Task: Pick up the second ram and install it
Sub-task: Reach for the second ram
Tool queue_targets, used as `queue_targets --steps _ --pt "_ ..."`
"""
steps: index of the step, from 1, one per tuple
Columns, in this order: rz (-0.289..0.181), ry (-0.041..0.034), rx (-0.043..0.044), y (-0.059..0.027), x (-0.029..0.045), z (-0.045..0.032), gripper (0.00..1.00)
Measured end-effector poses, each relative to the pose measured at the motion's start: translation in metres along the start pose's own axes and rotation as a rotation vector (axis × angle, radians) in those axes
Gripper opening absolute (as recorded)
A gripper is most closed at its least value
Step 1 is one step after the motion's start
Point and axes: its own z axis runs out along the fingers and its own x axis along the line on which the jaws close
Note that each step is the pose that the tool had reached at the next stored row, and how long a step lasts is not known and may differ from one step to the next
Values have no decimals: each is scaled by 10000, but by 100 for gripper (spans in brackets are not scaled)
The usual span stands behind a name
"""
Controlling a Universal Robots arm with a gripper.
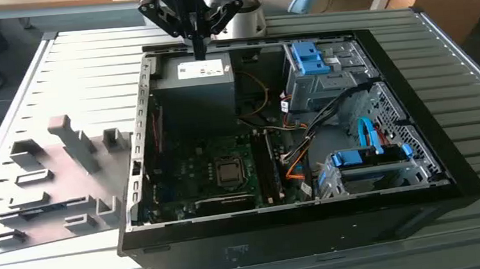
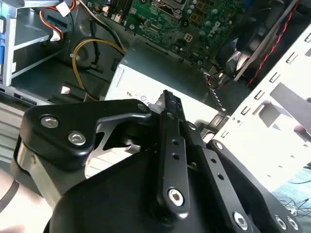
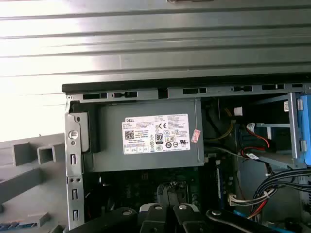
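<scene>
Above the power supply point(image 1: 190, 93), the fingers point(image 1: 200, 47) hang pressed together, empty.

The slim, flat, dark green memory stick point(image 1: 48, 207) lay lengthwise among the low blocks of the grey plastic fixture point(image 1: 79, 153), at the exterior view's left. It was outside the open black computer case point(image 1: 431, 158).

Open computer case point(image 1: 300, 248) lies on slatted table point(image 1: 88, 63), grey fixture blocks point(image 1: 73, 144) beside it.
</scene>
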Motion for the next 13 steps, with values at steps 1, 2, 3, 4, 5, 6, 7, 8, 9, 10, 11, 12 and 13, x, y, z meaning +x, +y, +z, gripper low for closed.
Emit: queue_targets --steps 1,2,3,4,5,6,7,8,9,10,11,12,13 --pt "0 0 0 0 0 0 10" --pt "0 0 0 0 0 0 10" --pt "1 0 0 0 1 0 10" --pt "2 0 1 -1 12 -1 10" --pt "-1 1 2 -4 46 -3 10" --pt "-1 -6 0 -7 91 -3 10" --pt "1 -10 -1 -10 137 -4 10" --pt "0 -13 -1 -14 182 -5 10" --pt "-1 -15 0 -17 226 -7 10" --pt "-2 -19 -1 -20 271 -8 10" --pt "1 -21 -2 -24 316 -9 10" --pt "0 -23 -2 -27 361 -10 10" --pt "-3 -25 -2 -31 408 -11 10"
